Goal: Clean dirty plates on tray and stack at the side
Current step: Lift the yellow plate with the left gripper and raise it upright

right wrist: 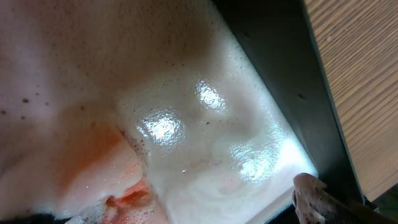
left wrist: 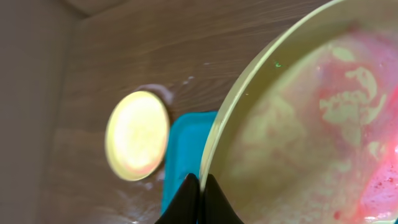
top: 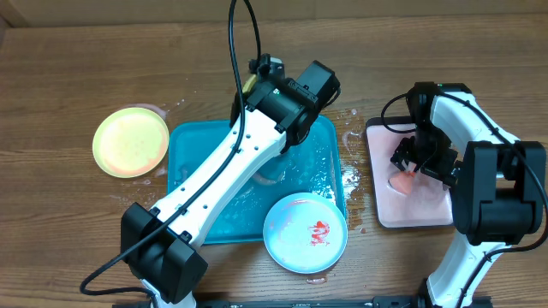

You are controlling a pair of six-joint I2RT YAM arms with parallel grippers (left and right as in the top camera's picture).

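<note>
My left gripper [left wrist: 200, 190] is shut on the rim of a yellow-green plate [left wrist: 298, 118] smeared with pink-red sauce and held tilted. From overhead that gripper [top: 255, 79] hangs past the far edge of the teal tray [top: 193, 145], with only a sliver of the plate [top: 248, 84] showing. A second yellow-green plate [top: 131, 142] lies on the table left of the tray. The pale blue plate [top: 305, 232], with a red smear, overlaps the tray's front right corner. My right gripper [top: 411, 171] stands open over an orange-pink sponge [top: 400, 181], low above it.
The sponge [right wrist: 127, 190] lies in foamy water in a black-rimmed pink tray [top: 428, 210] right of the teal tray. One foam-covered fingertip [right wrist: 311, 196] shows near that tray's rim. Water is splashed on the wood between the two trays.
</note>
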